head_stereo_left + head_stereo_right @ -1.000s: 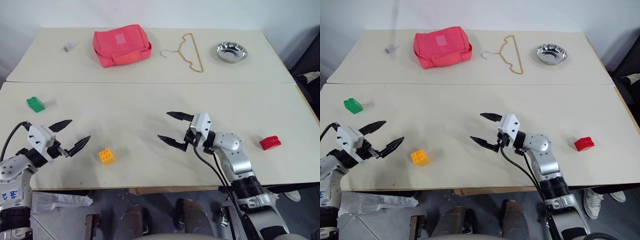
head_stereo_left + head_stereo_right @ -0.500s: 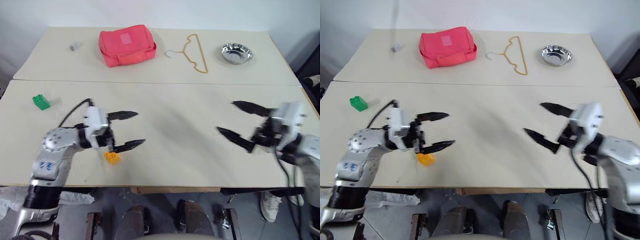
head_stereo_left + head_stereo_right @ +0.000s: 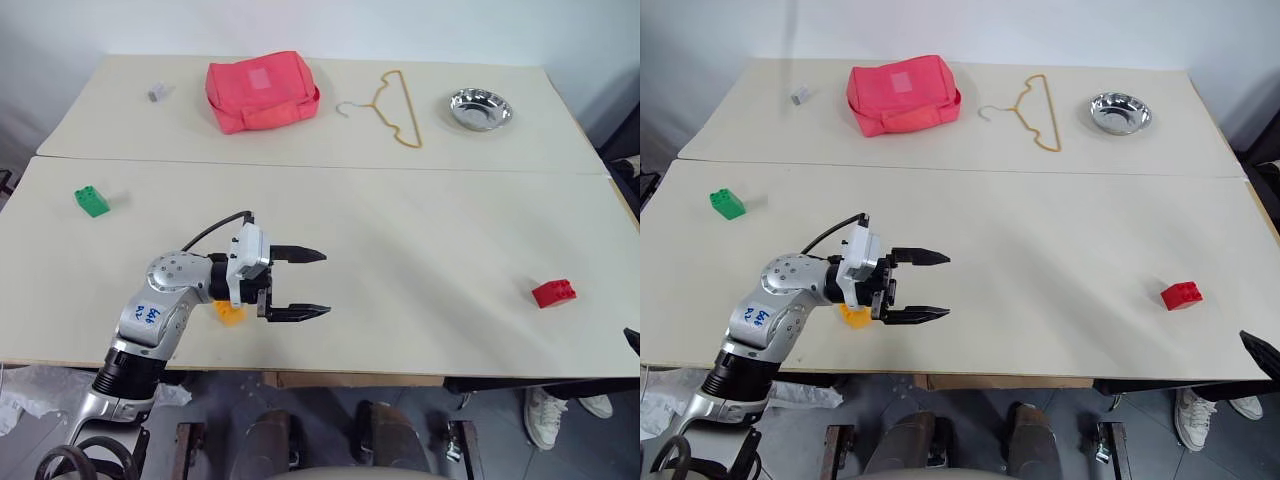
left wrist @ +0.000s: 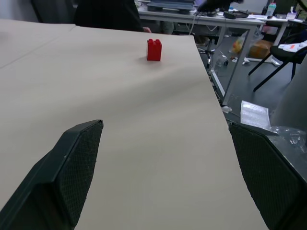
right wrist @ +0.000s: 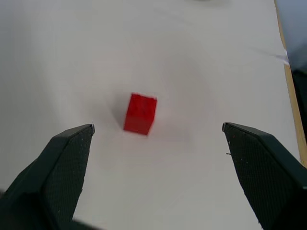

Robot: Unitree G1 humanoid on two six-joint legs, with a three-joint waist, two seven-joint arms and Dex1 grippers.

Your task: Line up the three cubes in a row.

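Note:
The three cubes lie apart on the front table. The green cube is at the far left and the red cube at the right. The yellow-orange cube sits near the front edge, partly hidden behind my left gripper. That gripper points right, open and empty, just above the table. In the left wrist view the red cube lies far ahead of the fingers. My right gripper is open, with the red cube ahead of it between the spread fingers; one fingertip shows at the right edge.
On the back table lie a pink bag, a wire hanger, a steel bowl and a tiny grey-white block. A seam separates the two tables. The right table edge runs close to the red cube.
My left arm swung right, over the yellow-orange cube, and its gripper now points right. My right arm swung out right to the picture's edge. Both grippers stayed open.

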